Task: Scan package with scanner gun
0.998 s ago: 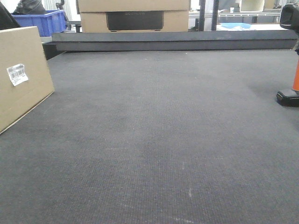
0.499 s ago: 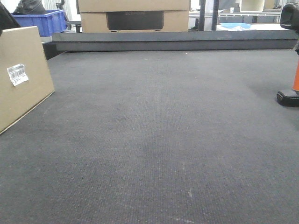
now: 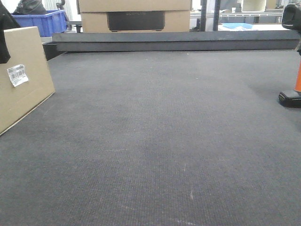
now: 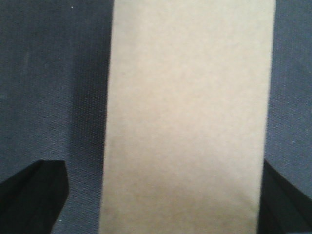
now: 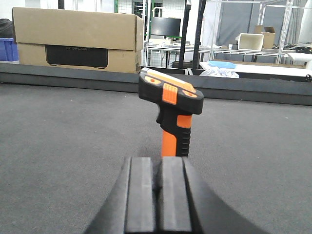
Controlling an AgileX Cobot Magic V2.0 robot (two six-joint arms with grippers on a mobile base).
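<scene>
The package (image 3: 21, 77), a plain brown box with a white barcode label (image 3: 17, 74), leans at the left edge of the dark mat. In the left wrist view the package (image 4: 187, 107) fills the middle, and my left gripper (image 4: 158, 168) stands open, one black finger (image 4: 34, 187) on each side of it and apart from it. A dark part of the left arm (image 3: 3, 44) overlaps the box's top corner. The scanner gun (image 5: 171, 105) stands upright, black and orange, just beyond my right gripper (image 5: 160, 163), which is shut on nothing. It also shows at the right edge as the scanner gun (image 3: 289, 98).
A wider cardboard box with a dark panel (image 3: 135, 16) sits behind the raised black rail (image 3: 174, 41) at the mat's far edge. A blue bin (image 3: 40, 21) stands at the back left. The grey mat (image 3: 155, 136) stretches between package and scanner.
The dark left arm has come down over the package's upper left corner. The package and the scanner gun have not moved.
</scene>
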